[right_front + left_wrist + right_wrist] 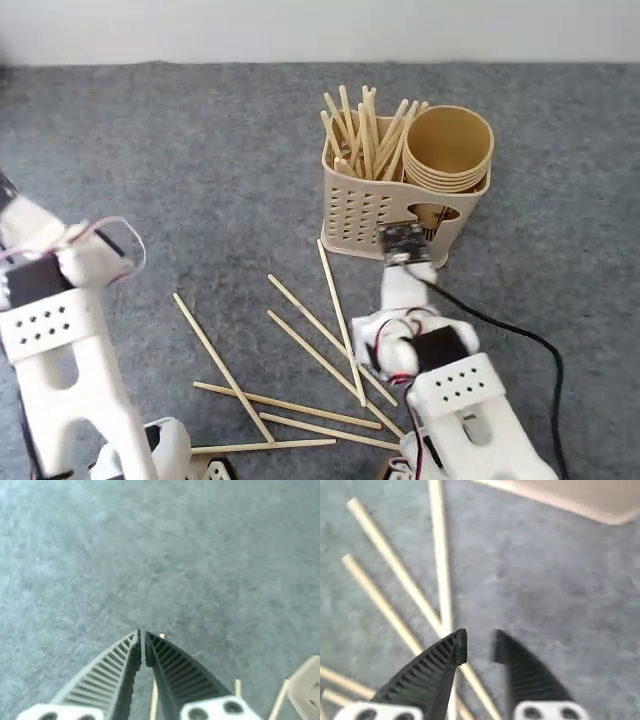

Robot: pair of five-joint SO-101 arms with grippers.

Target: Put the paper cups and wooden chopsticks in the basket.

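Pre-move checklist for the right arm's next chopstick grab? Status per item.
1. The right gripper open and empty: ok.
2. Its height over the chopstick beneath it: cannot tell.
3. The left gripper shut and empty: ok.
4. The paper cups stacked in the basket: ok.
5. The loose chopsticks binned: not ok, several lie on the carpet.

Bare wooden chopsticks (223, 367), matt plastic basket (365, 215), paper cups (448, 145), rough carpet (200, 170)
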